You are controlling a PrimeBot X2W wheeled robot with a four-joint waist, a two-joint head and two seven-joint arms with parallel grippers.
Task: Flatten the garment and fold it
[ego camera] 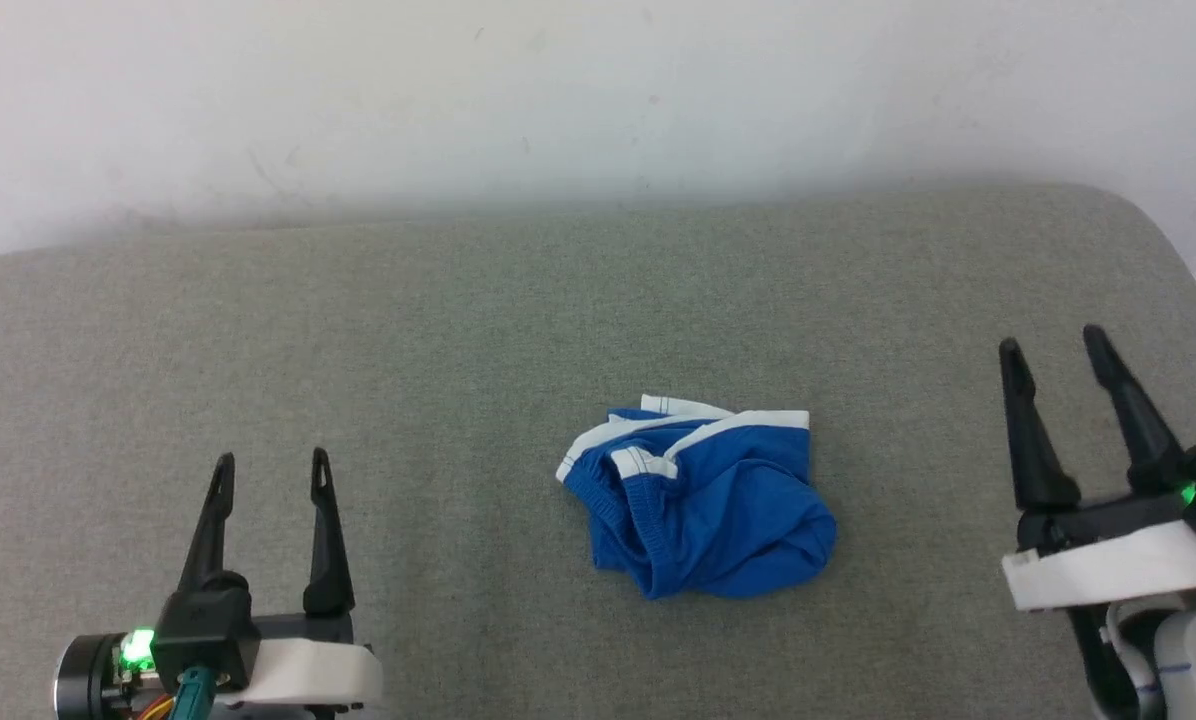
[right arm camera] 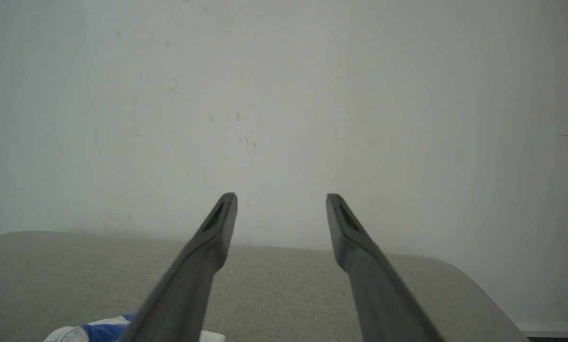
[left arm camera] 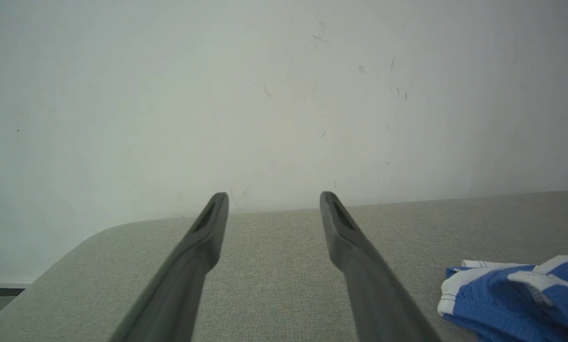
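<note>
You have the garment (ego camera: 703, 505) lying in a crumpled heap on the grey fabric surface (ego camera: 358, 350), a little right of the middle of the head view. It is bright blue and bunched into a rough lump, with creases running all across it. White trim follows its far edge and comes down its left side, and a short white-edged flap is turned over on top near the left. A gathered, ribbed band curls through the left part of the heap. It is neither flat nor folded.

Your left gripper (ego camera: 272, 458) sits at the lower left of the head view, with its fingers pointing away from the robot toward the pale wall (ego camera: 558, 90) and a green light glowing at its base. The two fingers stand apart, with bare surface between them and nothing held. Your right gripper (ego camera: 1050, 340) is at the right edge, higher in that view, with its fingers leaning slightly left. They too are spread, with nothing between them. Neither gripper touches the surface.

The garment lies between the two grippers, well apart from both. In the left wrist view it shows at the lower right corner, clear of the fingers. In the right wrist view a scrap of blue and white shows at the bottom edge, partly behind the left-hand finger.
</note>
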